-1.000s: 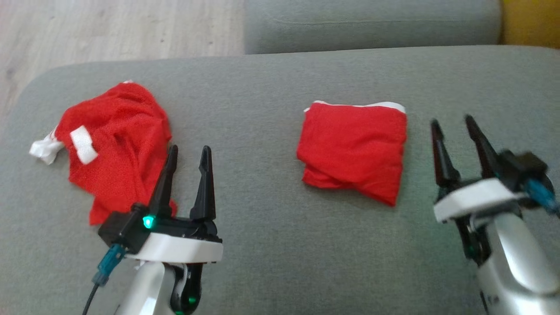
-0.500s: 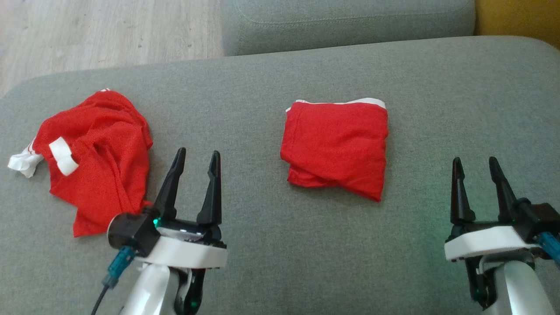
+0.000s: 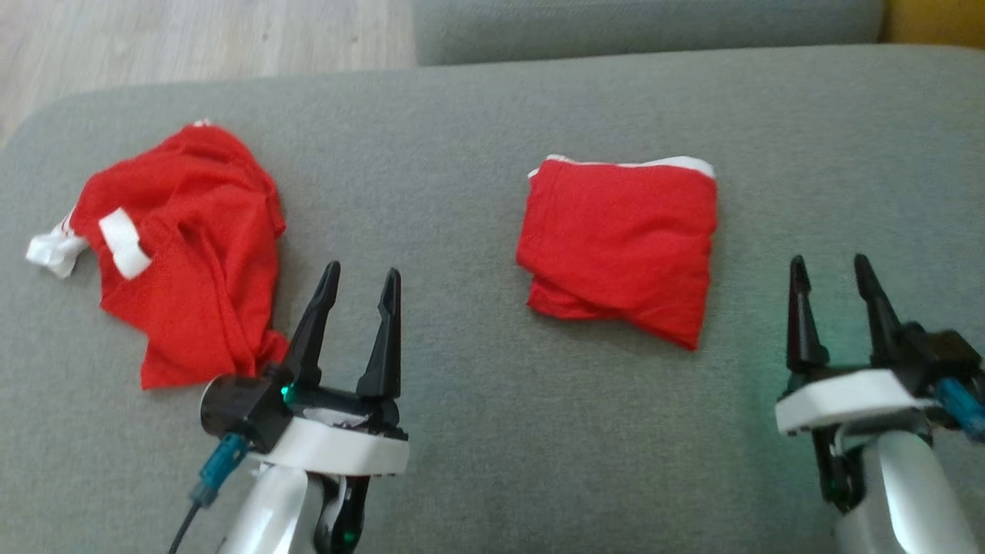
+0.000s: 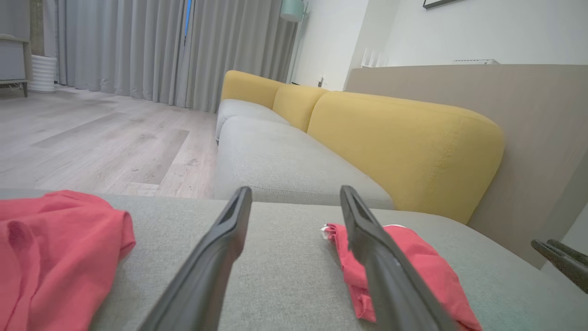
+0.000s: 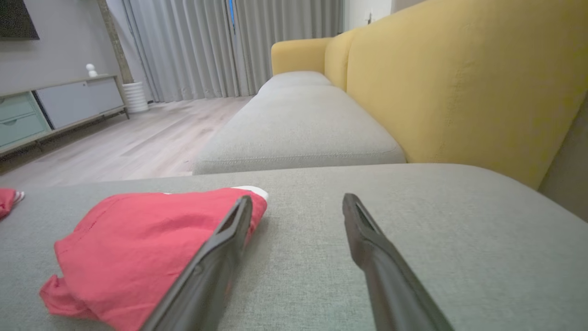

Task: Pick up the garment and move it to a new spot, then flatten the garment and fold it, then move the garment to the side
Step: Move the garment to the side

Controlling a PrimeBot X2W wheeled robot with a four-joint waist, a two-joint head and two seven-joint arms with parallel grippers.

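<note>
Grey fabric sofa cushion [image 3: 477, 431] bears a crumpled red mesh garment [image 3: 185, 238] near its left edge and a folded red cloth [image 3: 623, 246] mid-cushion. Left claw [image 3: 362, 271] and right claw [image 3: 829, 260] gape empty; the right likely should pinch the folded cloth.

I'm looking down on a grey sofa seat [image 3: 492, 446] stretching across my head feed, with another grey cushion [image 3: 646, 31] butting against its far edge. Pale wooden floor [image 3: 192, 38] is showing beyond it. On the wrist feeds I'm seeing yellow backrests [image 4: 404, 147], grey curtains [image 5: 193, 46] and a low sideboard [image 5: 55, 110].
</note>
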